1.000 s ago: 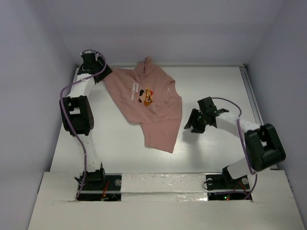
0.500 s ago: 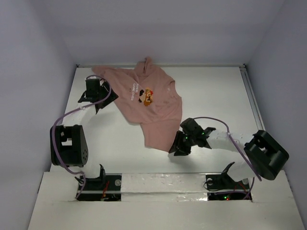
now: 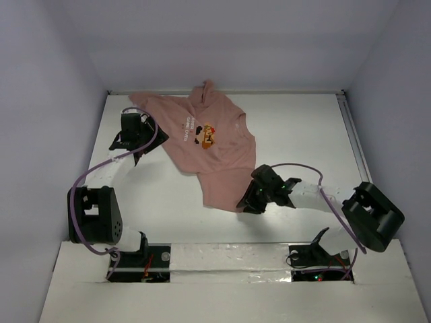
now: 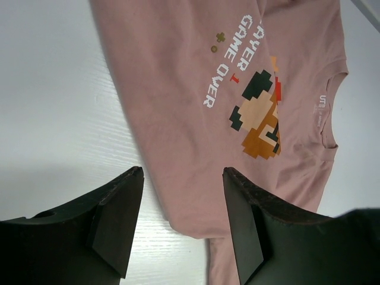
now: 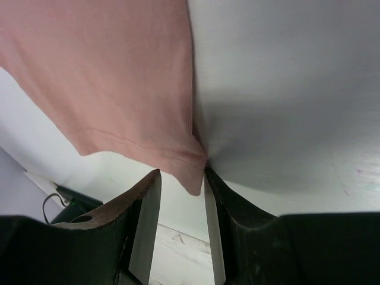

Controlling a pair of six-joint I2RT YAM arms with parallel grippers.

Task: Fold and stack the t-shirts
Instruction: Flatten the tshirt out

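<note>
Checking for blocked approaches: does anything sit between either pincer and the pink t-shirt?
Nothing visible does. The right pincer has the near sleeve corner of the t-shirt between its jaws, not yet clamped. The left pincer hangs open over the shirt's edge, with only bare table beside it.

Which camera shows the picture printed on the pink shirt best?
The left wrist view: the chest print is large there, its white lettering readable. The top view shows it as a small blotch; the right wrist view shows only a plain sleeve of the t-shirt.
</note>
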